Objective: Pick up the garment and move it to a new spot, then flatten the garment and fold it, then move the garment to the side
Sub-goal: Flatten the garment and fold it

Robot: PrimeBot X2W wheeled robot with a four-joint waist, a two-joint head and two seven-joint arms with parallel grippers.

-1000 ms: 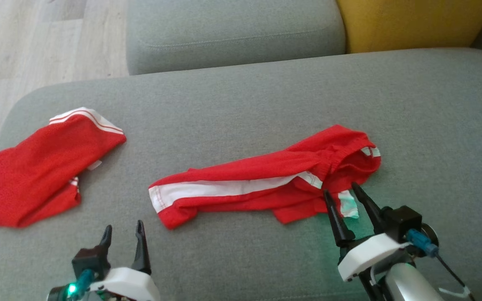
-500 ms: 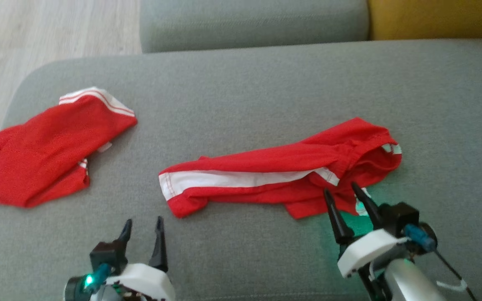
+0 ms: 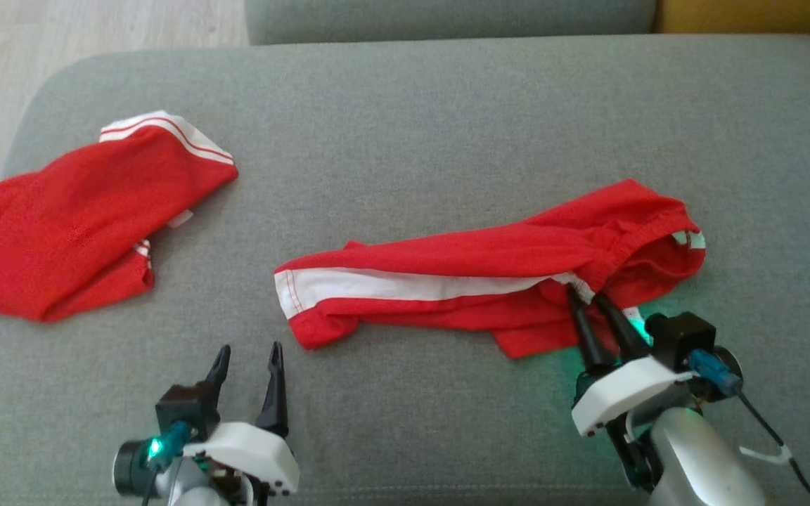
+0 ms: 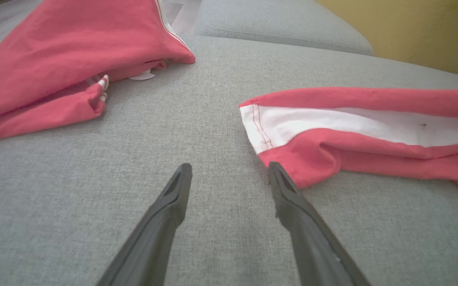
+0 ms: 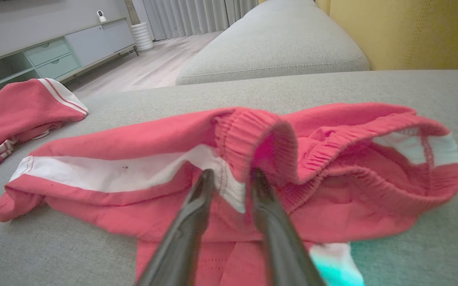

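A wide grey fabric sofa seat [image 3: 447,126] spans the head view. Beyond it lie a second grey cushion [image 5: 268,43] and a yellow cushion [image 5: 412,31]. Pale wood floor [image 3: 95,28] shows at the far left, and the right wrist view shows a low pale cabinet with drawers [image 5: 54,51] and grey curtains [image 5: 197,16] across the room.

The garment [image 3: 461,256], red shorts with a white side stripe, lies crumpled lengthwise at the centre-right of the seat, with its elastic waistband at the right end. A second red garment [image 3: 60,218] with white stripes is heaped well apart, near the seat's left edge.

The right tool [image 3: 585,295] has its fingers drawn narrow around a fold by the waistband; whether they pinch it cannot be told. The left tool [image 3: 250,348], fingers spread apart, hovers over bare seat just beside the garment's leg hem.
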